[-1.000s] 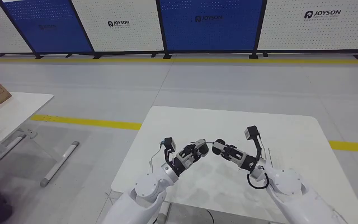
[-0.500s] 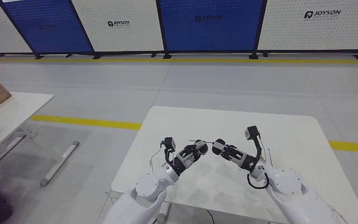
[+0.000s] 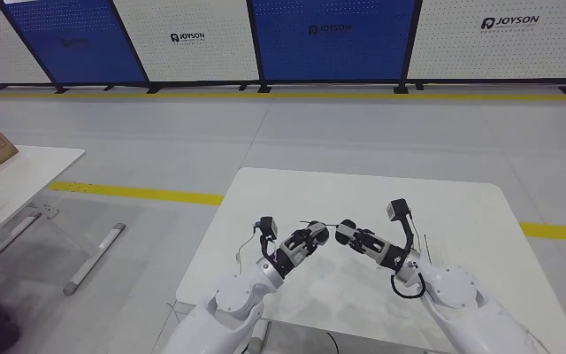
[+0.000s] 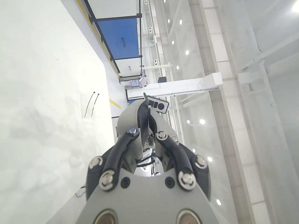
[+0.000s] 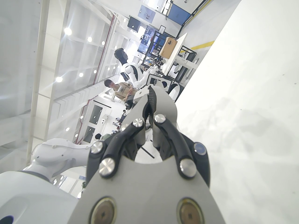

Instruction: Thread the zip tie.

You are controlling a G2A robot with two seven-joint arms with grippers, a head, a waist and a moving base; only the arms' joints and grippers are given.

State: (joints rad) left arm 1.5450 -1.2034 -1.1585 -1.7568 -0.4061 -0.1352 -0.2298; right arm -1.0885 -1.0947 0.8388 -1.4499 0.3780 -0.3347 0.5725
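Note:
A thin black zip tie (image 3: 320, 225) hangs above the white table (image 3: 354, 190), stretched between my two grippers near the table's middle. My left gripper (image 3: 317, 234) is shut on one end, and its fingertips (image 4: 146, 99) press together in the left wrist view. My right gripper (image 3: 344, 231) faces it a few centimetres away, also shut (image 5: 150, 92). A short length of the zip tie (image 5: 148, 152) pokes out behind the left fingers. The exact spot where the left pads pinch the strap is hidden.
Two spare zip ties (image 4: 92, 104) lie flat on the table beside the right arm, showing as a thin line (image 3: 425, 250) from above. The table's front edge runs well nearer to me than both grippers. Another white table (image 3: 35, 168) stands far left.
The strap between the grippers looks slightly flatter and longer than a second ago. Both arms have hardly moved.

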